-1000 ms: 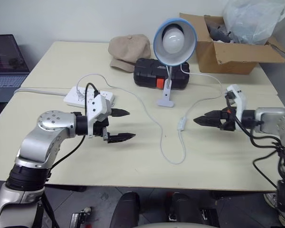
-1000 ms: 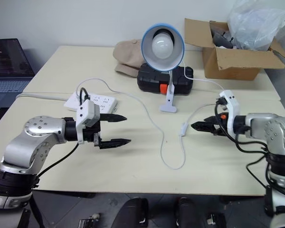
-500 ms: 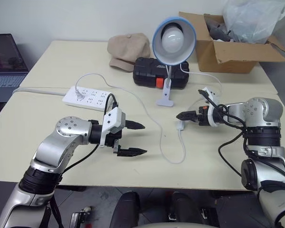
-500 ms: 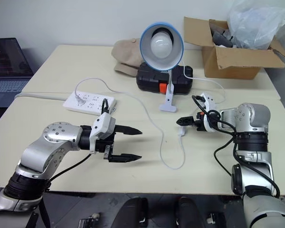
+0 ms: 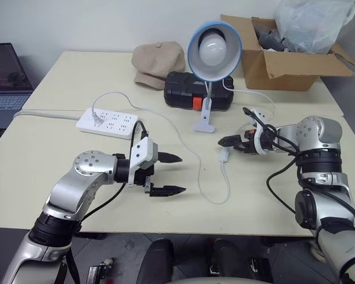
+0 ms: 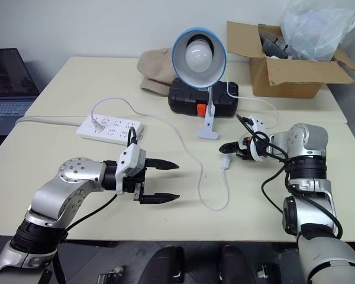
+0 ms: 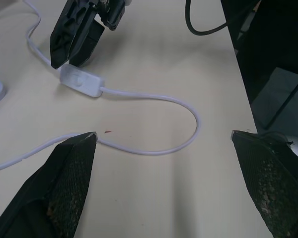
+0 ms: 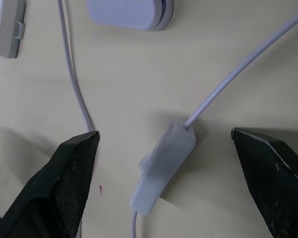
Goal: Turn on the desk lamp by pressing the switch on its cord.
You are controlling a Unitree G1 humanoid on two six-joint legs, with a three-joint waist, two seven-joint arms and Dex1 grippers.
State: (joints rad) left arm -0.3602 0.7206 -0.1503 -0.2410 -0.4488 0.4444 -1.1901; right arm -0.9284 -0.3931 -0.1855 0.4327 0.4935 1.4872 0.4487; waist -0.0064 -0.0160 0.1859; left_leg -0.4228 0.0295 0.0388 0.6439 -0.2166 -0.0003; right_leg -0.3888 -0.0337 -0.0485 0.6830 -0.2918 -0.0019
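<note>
The desk lamp [image 5: 214, 50], with a light-blue shade and a white bulb, stands on its white clamp base [image 5: 204, 124] at mid-table. Its thin white cord [image 5: 216, 198] loops toward the front edge. The small white switch [image 5: 223, 155] lies on its edge on the table partway along the cord. My right gripper [image 5: 225, 142] hovers just over the switch [image 8: 164, 171] and is open, its fingers [image 8: 64, 188] straddling the switch without touching it. My left gripper [image 5: 177, 174] is open and empty, level above the table left of the cord loop, and it faces the switch [image 7: 81, 81].
A white power strip [image 5: 109, 123] lies at the left and a black case [image 5: 192, 99] sits behind the lamp. A beige cap [image 5: 158, 62] is farther back. A cardboard box [image 5: 284, 65] with a plastic bag occupies the far right corner, and a laptop [image 5: 6, 77] sits off the left edge.
My right gripper swung in from the right and dropped over the switch. My left gripper moved right and nearer the front edge. Both stayed open.
</note>
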